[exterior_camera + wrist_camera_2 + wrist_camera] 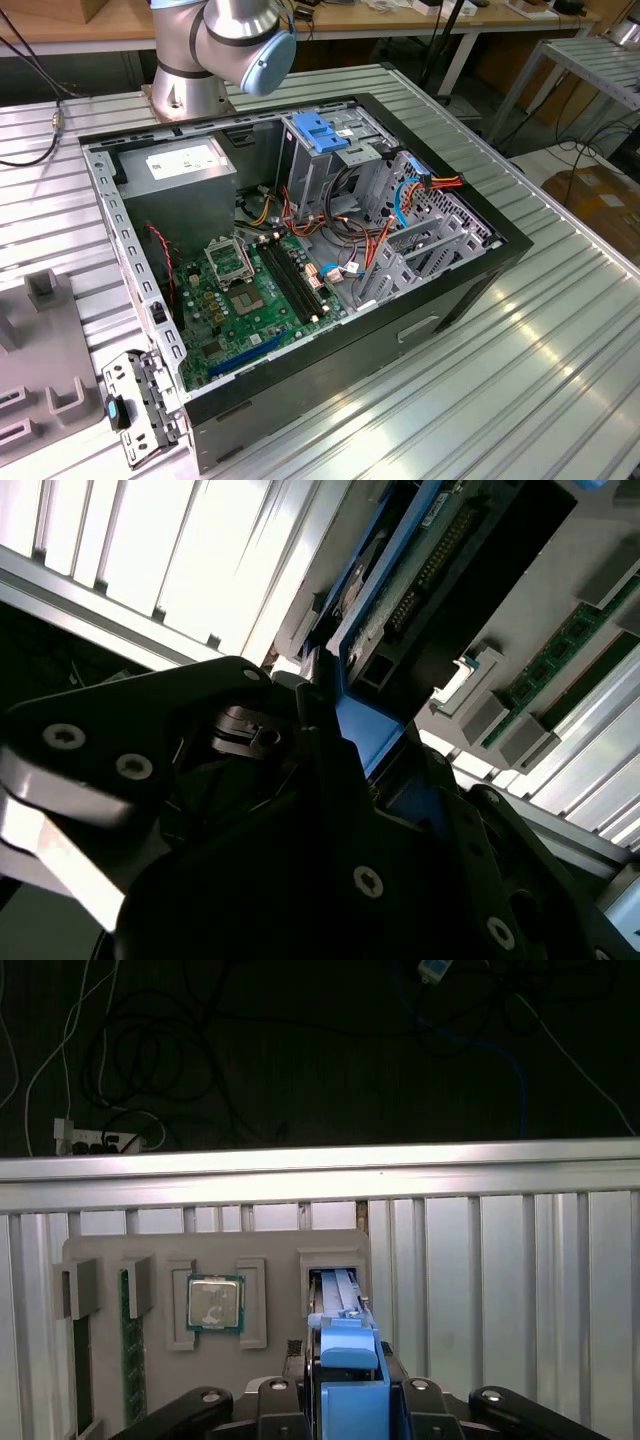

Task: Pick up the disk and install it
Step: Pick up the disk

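Fingers of the black gripper (347, 1405) clamp the flat dark blue-railed disk (345, 1345) over a grey moulded tray (270, 1245).

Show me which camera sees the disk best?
The second wrist view. The disk is close up there: dark body, connector pins and blue rail, held in the gripper. In the first wrist view it is edge-on, a narrow blue strip. The exterior view has the computer case.
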{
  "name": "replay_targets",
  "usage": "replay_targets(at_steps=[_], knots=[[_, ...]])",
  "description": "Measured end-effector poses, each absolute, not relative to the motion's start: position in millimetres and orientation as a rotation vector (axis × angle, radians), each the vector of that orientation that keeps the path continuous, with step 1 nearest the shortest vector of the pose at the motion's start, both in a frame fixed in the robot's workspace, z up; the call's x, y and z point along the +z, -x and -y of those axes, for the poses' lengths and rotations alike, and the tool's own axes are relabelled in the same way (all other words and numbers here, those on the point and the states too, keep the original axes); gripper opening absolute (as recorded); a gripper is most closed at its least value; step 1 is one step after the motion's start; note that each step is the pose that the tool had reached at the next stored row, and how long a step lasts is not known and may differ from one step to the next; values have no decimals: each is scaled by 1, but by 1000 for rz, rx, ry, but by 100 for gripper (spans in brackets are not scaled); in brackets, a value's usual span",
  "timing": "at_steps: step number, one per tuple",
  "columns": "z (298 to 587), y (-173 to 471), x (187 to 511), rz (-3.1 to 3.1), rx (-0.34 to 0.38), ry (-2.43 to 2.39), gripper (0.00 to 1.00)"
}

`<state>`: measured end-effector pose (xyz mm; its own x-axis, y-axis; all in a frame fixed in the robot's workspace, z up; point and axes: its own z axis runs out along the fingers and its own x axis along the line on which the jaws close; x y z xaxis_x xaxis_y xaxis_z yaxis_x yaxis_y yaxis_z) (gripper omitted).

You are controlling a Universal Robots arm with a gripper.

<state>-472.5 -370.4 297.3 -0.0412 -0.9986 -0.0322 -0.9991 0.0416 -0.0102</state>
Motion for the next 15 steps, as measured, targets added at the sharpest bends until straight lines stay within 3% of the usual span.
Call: replay_targets(at_steps=[15], knots=[[371, 472, 298, -2230, 24, 2170, 37]])
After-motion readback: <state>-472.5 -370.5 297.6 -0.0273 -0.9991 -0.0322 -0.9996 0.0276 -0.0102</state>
